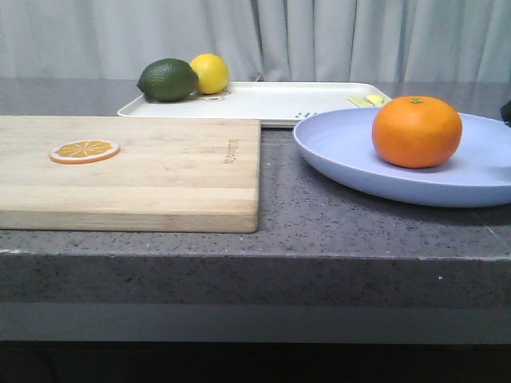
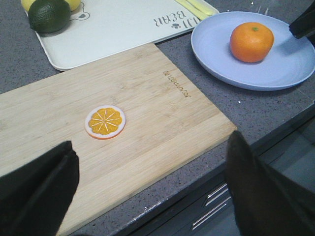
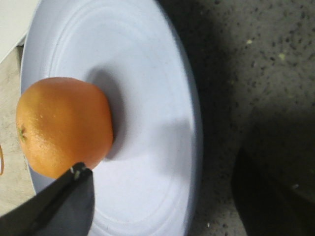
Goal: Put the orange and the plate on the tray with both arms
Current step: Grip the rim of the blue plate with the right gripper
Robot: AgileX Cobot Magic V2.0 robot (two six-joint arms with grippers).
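The orange point(image 1: 416, 132) sits on the lavender-blue plate point(image 1: 343, 148) at the right of the counter, in front of the cream tray point(image 1: 271, 102). My right gripper point(image 3: 162, 196) is open and empty. Its jaws straddle the plate's rim point(image 3: 194, 147), one finger over the plate next to the orange point(image 3: 61, 128), the other over the counter. Only a dark tip of it shows in the front view point(image 1: 506, 112). My left gripper point(image 2: 152, 187) is open and empty, high above the front edge of the cutting board point(image 2: 147, 113), far from the orange point(image 2: 251, 42), plate point(image 2: 216, 49) and tray point(image 2: 118, 24).
A wooden cutting board point(image 1: 160, 175) with a flat orange slice point(image 1: 84, 150) lies at the left front. A green avocado point(image 1: 168, 80) and a yellow lemon point(image 1: 210, 73) stand on the tray's far left corner. A yellow utensil point(image 1: 367, 100) lies at its right end.
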